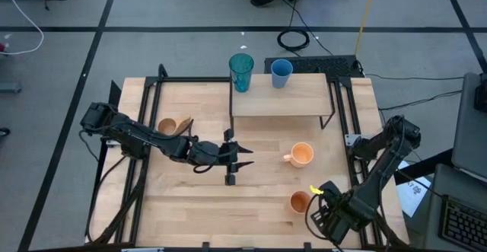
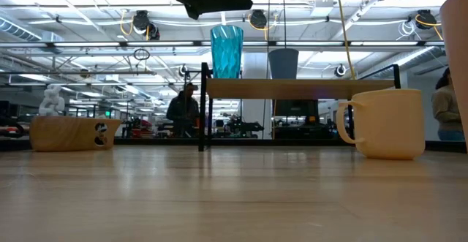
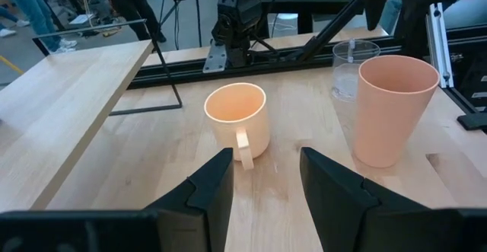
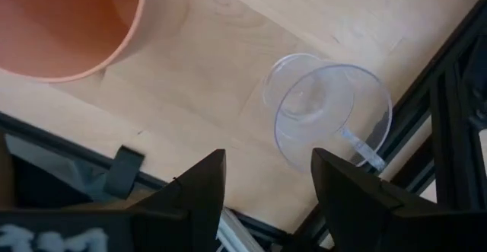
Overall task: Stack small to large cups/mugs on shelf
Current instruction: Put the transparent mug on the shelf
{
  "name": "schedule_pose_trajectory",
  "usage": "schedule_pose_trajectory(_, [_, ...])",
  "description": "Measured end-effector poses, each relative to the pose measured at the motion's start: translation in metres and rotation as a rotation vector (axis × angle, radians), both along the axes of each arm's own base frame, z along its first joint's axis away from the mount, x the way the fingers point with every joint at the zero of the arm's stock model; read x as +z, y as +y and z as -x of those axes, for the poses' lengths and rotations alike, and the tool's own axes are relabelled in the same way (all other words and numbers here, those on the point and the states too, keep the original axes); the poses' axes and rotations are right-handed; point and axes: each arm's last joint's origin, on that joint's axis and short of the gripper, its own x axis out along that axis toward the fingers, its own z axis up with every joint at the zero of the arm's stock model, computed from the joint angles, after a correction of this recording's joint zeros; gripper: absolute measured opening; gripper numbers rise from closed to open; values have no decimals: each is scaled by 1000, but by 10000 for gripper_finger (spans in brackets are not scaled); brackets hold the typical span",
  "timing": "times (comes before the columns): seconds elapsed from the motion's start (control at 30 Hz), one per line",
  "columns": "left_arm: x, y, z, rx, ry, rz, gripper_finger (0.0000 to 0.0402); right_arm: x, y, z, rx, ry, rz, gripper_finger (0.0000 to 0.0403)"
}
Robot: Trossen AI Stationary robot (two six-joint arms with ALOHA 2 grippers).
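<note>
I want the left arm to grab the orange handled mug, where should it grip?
Judging by its pose, grip the orange handled mug by its rim wall beside the handle. It stands upright and open, handle facing the open left tool, so come from above.

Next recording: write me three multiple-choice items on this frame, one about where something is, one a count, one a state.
1. Where does the teal tumbler stand?
A. On the shelf, beside the blue cup
B. On the table near the right gripper
C. Inside the orange mug

2. How many cups stand on the shelf?
A. None
B. Two
C. Four

3. How is the left gripper?
A. Shut on the orange handled mug
B. Open, holding nothing
C. Shut on the wooden mug

Answers: 1 A, the high view shows tumbler and blue cup together on the shelf's far edge. 2 B, only those two are on it. 3 B, the left wrist view shows its fingers apart with the orange handled mug ahead, untouched.
</note>
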Motion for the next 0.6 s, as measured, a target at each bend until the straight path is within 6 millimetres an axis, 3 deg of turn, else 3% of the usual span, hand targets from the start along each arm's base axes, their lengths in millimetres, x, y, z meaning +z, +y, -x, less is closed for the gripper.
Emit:
schedule_pose_trajectory(0.27, [0, 0, 0, 0, -1, 0, 154, -12, 2, -2, 19, 29, 41, 188])
schedule_pose_trajectory(0.6, [0, 0, 0, 1, -2, 5, 154, -42, -4, 0, 42, 40, 49, 188])
